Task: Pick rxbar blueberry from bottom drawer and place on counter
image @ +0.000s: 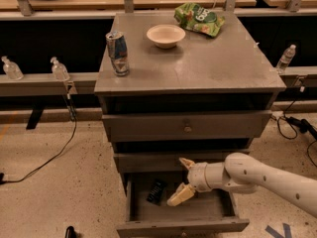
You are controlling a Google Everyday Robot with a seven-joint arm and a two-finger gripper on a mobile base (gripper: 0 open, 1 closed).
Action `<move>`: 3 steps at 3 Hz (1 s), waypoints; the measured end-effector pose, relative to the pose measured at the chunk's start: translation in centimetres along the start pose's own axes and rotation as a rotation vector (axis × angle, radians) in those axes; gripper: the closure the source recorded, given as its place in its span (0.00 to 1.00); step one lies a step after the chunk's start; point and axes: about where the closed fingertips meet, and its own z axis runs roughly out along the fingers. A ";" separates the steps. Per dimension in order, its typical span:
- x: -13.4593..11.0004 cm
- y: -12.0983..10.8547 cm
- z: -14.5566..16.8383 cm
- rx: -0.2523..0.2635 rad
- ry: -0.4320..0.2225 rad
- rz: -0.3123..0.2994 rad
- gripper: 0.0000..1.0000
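Lowering the gripper [183,180] leftward until its fingers [178,196] straddle the rxbar blueberry [156,192] is judged the way to a clean grasp. The fingers are spread wide and nothing is gripped; the bar lies just beside them in the open bottom drawer [184,226], well below the counter [208,58].

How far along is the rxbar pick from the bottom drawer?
Done: the bottom drawer stands pulled open. In hand: the gripper hangs open over the drawer, close beside the rxbar blueberry, not gripping it. Left: grasp the bar, lift it out, set it on the counter near the can, bowl and chip bag.
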 end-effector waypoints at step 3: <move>8.7 -3.0 13.8 -0.101 -0.074 -0.067 0.00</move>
